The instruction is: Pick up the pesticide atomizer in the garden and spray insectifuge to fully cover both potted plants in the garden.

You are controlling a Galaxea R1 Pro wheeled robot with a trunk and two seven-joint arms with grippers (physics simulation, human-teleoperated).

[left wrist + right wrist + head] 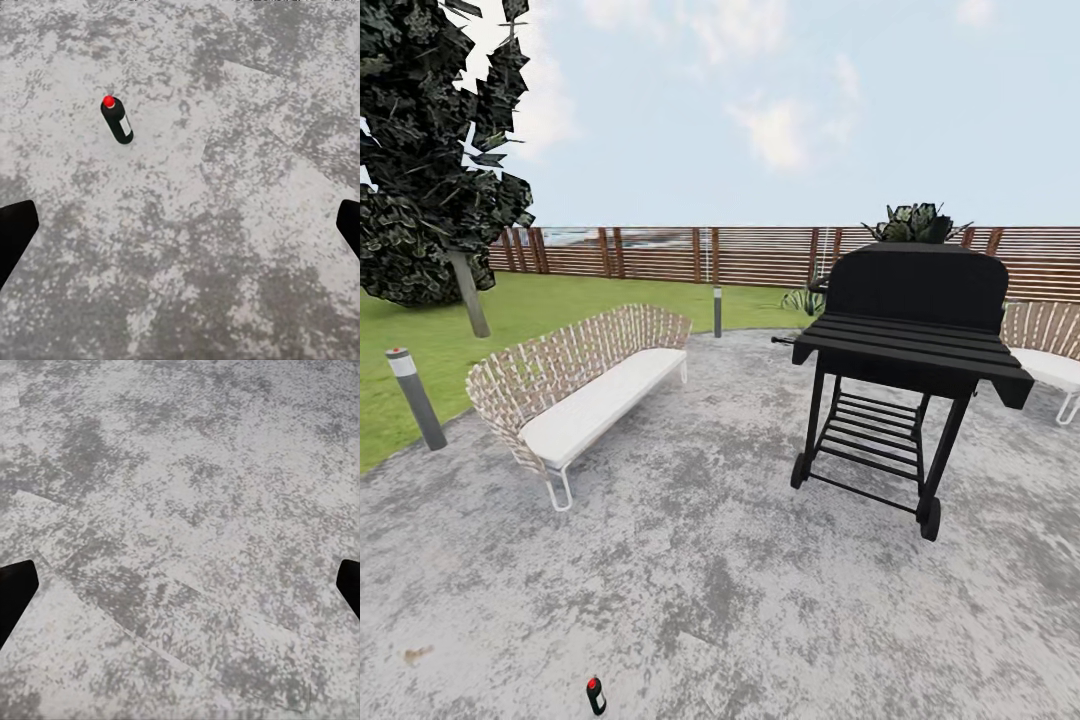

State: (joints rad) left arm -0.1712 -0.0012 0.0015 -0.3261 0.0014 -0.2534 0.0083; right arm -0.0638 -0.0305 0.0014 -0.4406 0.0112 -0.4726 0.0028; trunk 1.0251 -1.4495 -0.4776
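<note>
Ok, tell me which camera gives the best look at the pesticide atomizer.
The left wrist view: the pesticide atomizer stands whole on the stone patio, red cap and white label clear. The head view catches it small at the bottom edge.

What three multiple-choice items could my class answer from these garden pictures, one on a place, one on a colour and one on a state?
1. Where does the spray bottle stand?
A. on the stone patio
B. on the grill
C. on the bench

2. What colour is the bottle's cap?
A. white
B. red
C. yellow

3. How does the left gripper stand?
A. shut on the bottle
B. shut on nothing
C. open, holding nothing

Answers:
1. A, since the head view shows the bottle on the grey paving, apart from the black grill and the wicker bench.
2. B, since the left wrist view shows a red top on the dark bottle.
3. C, since its dark fingertips sit far apart at the picture's edges with bare paving between them, and the bottle stands apart from them.
</note>
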